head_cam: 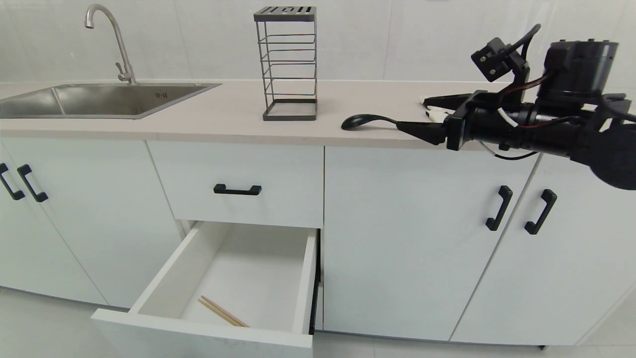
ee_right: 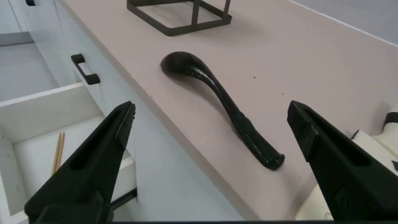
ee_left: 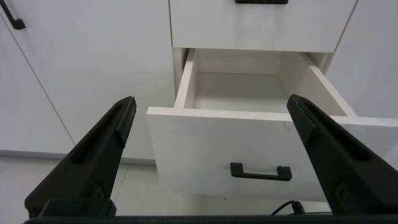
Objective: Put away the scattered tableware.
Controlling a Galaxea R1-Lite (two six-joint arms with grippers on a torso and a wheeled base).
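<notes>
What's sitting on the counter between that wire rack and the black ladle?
Nothing: in the head view, the countertop between the wire rack and the black ladle is bare. The right wrist view shows the same.

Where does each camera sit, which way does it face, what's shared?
Head view: on the head, facing forward and down at counter, spoon, open drawer; right arm at right.
Left wrist view: on the left wrist, facing the drawer's front; open left claw frames it.
Right wrist view: on the right wrist, looking down at the spoon; open right claw frames it.
Shared: drawer in all three; spoon and chopsticks in head and right wrist.
</notes>
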